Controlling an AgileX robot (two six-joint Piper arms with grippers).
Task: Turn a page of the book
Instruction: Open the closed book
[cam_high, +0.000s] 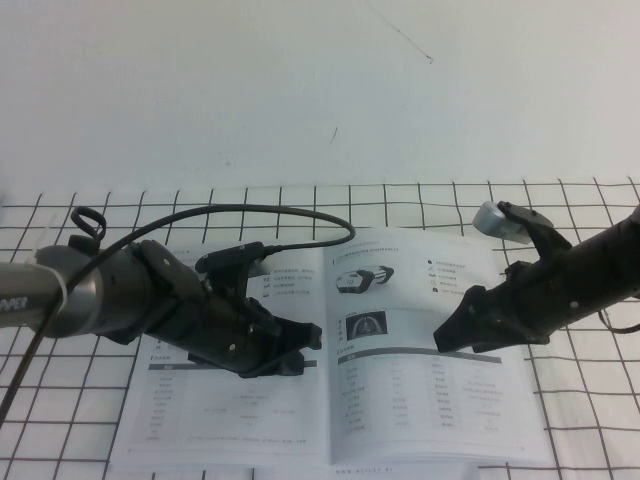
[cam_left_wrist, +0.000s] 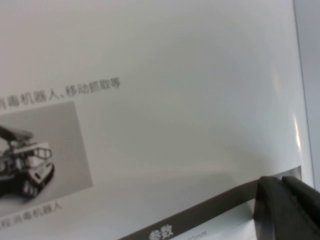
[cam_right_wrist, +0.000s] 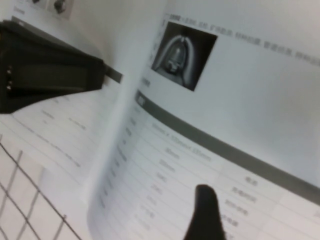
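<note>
The book lies open and flat on the gridded table. The page is its right-hand sheet, with a dark machine photo, an icon column, a small dark photo and a grey-headed table; it also shows in the right wrist view. My left gripper is shut and low over the left-hand sheet next to the spine; its fingertips sit by a grey table header. My right gripper is shut and empty, just above the page's right half, beside the small dark photo. Its fingertip points at the table rows.
The table is white with a black grid; a plain white wall rises behind it. A black cable loops from the left arm over the book's top edge. The left gripper also shows in the right wrist view.
</note>
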